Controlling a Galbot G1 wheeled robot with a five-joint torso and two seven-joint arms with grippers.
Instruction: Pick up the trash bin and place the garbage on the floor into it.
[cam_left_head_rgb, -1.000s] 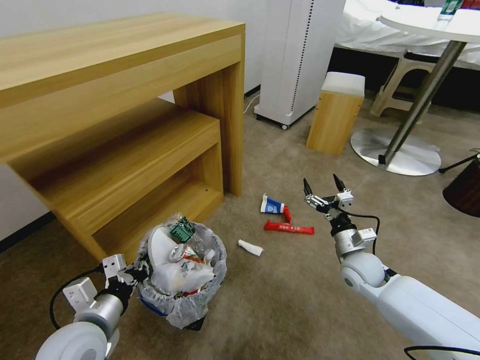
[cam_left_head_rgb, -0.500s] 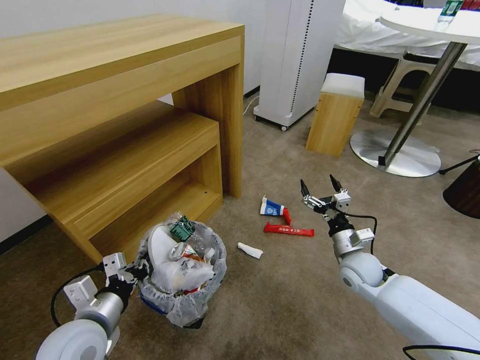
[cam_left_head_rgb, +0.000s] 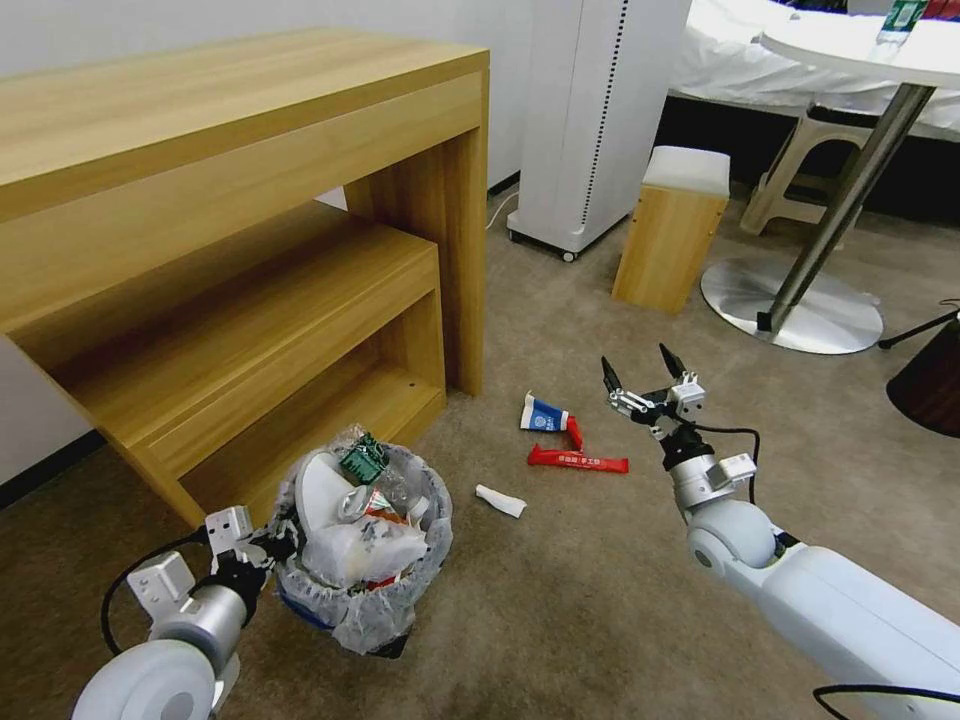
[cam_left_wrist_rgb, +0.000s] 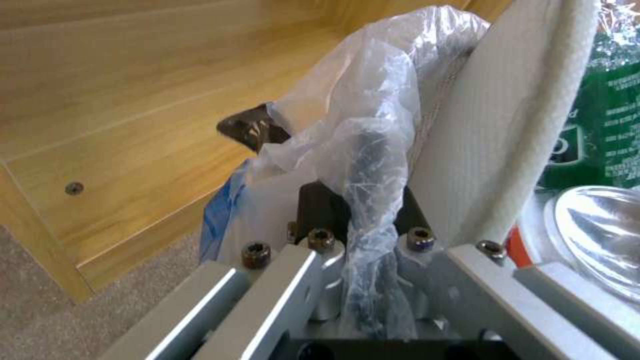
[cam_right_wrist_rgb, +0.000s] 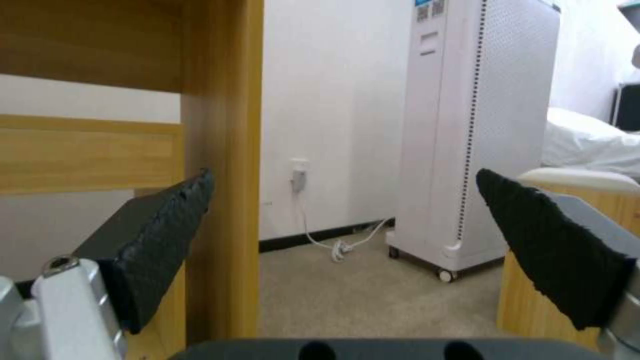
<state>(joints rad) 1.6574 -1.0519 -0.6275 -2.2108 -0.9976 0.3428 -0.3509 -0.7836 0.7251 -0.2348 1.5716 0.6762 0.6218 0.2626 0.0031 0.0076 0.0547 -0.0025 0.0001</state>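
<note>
At the far left, we see our left gripper (cam_left_head_rgb: 262, 548) clamped on the near-left rim of the trash bin (cam_left_head_rgb: 372, 610), pinching the crinkled plastic bag (cam_left_wrist_rgb: 360, 130) that lines it; the left wrist view shows the bag bunched between the jaws, with a white slipper (cam_left_wrist_rgb: 507, 120) standing right against them inside the bin. The trash bin sits low over the floor (cam_left_head_rgb: 560, 600), just in front of the corner of the wooden shelf unit (cam_left_head_rgb: 250, 280); we cannot tell whether it touches the carpet or is lifted slightly. It is heaped with garbage: the slipper (cam_left_head_rgb: 322, 490), a green-labelled bottle (cam_left_head_rgb: 362, 458), and crumpled wrappers (cam_left_head_rgb: 365, 548).

To the right of the bin, a small white crumpled piece (cam_left_head_rgb: 500, 498) lies on the floor by itself. Farther right and a little farther from us lie a blue-white carton (cam_left_head_rgb: 544, 413) and a red bar wrapper (cam_left_head_rgb: 578, 461), close together, near the foot of the shelf unit's upright.

Just right of those two, our right gripper (cam_left_head_rgb: 641, 378) hangs above the floor with its jaws spread wide and nothing between them, fingertips pointing away from us. Its wrist view shows both black fingers (cam_right_wrist_rgb: 160, 235) far apart.

Beyond it stand a white tower appliance (cam_left_head_rgb: 595, 110), a small wooden stool (cam_left_head_rgb: 670, 235) and a round metal table base (cam_left_head_rgb: 795, 300).
</note>
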